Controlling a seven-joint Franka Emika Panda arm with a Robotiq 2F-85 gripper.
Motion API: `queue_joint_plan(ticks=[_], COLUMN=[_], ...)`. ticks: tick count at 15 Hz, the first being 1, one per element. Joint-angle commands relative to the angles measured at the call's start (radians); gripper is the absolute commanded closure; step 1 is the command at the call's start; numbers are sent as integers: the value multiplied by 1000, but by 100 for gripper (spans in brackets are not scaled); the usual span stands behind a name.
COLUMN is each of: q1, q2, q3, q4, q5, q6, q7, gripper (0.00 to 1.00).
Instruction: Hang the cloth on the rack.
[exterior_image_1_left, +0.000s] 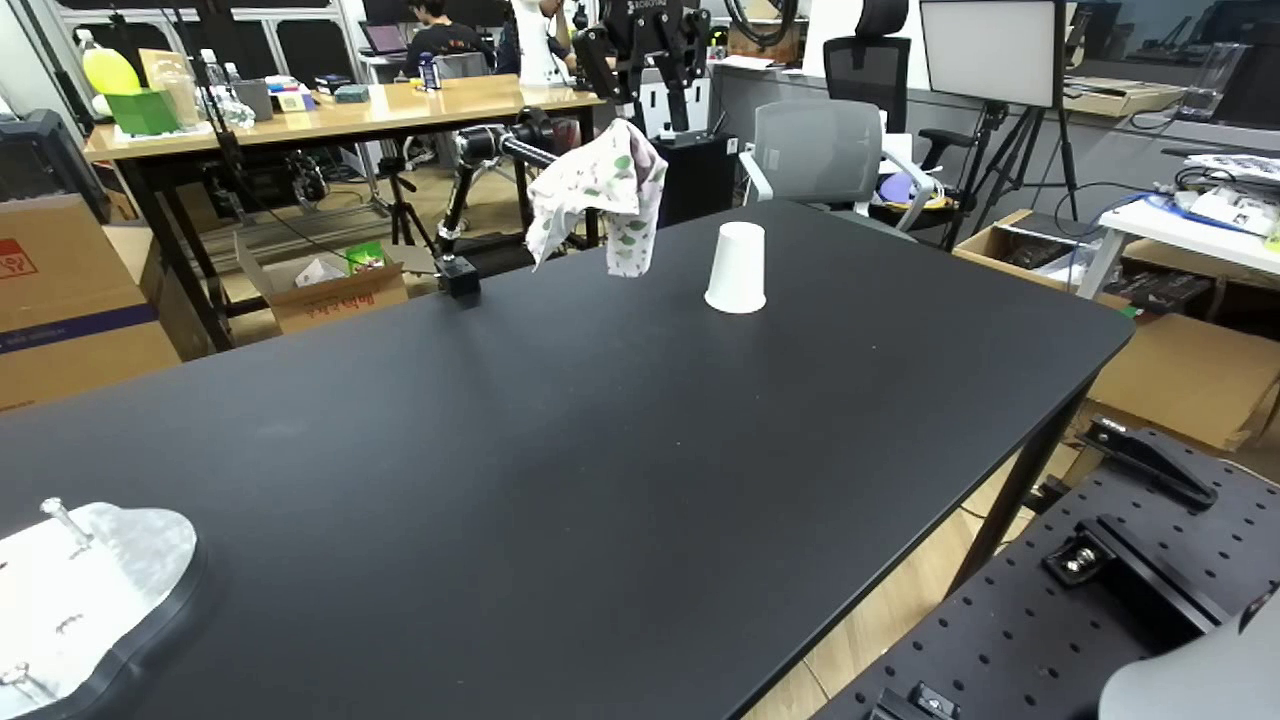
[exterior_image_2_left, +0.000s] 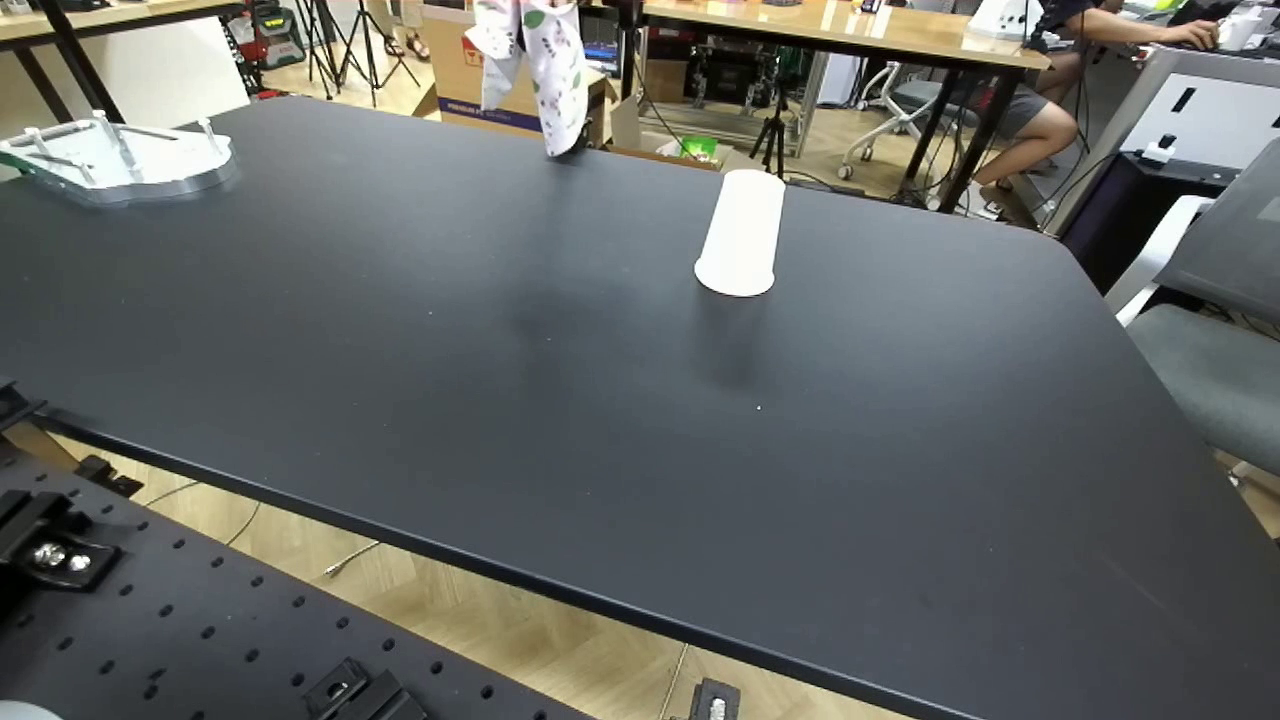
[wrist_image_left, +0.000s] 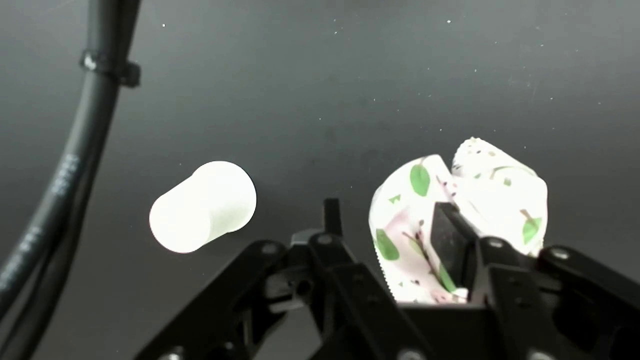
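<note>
The white cloth with green leaf prints hangs in the air at the table's far edge. A silver-and-black jointed stand with a bar, apparently the rack, rises from a black base there; its bar runs behind the cloth, where its end is hidden. The cloth also hangs in an exterior view and shows in the wrist view. My gripper is just above the cloth with its fingers apart. In the wrist view the gripper is open, one finger overlapping the cloth. Whether that finger touches it I cannot tell.
A white cup stands upside down on the black table, beside the cloth; it also shows in the wrist view. A whitish board with pegs lies at another table end. A cable crosses the wrist view.
</note>
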Motion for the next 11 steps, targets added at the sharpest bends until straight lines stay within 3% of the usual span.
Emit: queue_joint_plan(ticks=[1,4,11], q1=[-1,4,6], q2=[-48,-74,-82], q3=[0,3,10], q4=[-14,-6,3], q5=[7,-6,-3], q6=[-6,-2,-4], q7=[-3,-9,-26], gripper=[17,1,0])
